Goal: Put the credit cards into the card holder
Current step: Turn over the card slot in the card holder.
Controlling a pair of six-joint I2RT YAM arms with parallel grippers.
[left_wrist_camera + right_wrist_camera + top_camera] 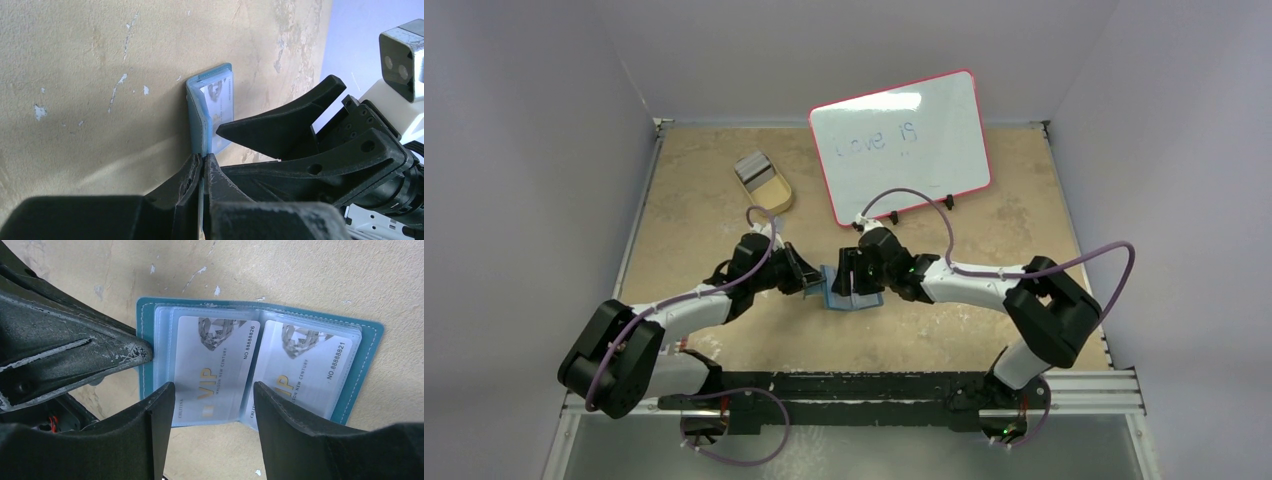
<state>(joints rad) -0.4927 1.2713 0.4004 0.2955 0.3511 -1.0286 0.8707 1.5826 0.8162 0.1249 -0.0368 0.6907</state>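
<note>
Card holder (146, 320) was open, tilted up on one side, midway btwn both arms. Left gripper (202, 170) was clamped on holder's cover edge, left-arm side, holding it up. Right gripper (214, 390) hung just over holder's inside, jaws spread wide, gripping nothing. Two credit cards (215, 360) sat in clear sleeves, one per page, both seated as far as I could see. Tan tray (774, 195) sat well beyond holder, far-left. Grey stack (752, 167) at tray's far end was poss. more cards, too small to tell. My read: two in, maybe more to fetch, holder not yet closed.
</note>
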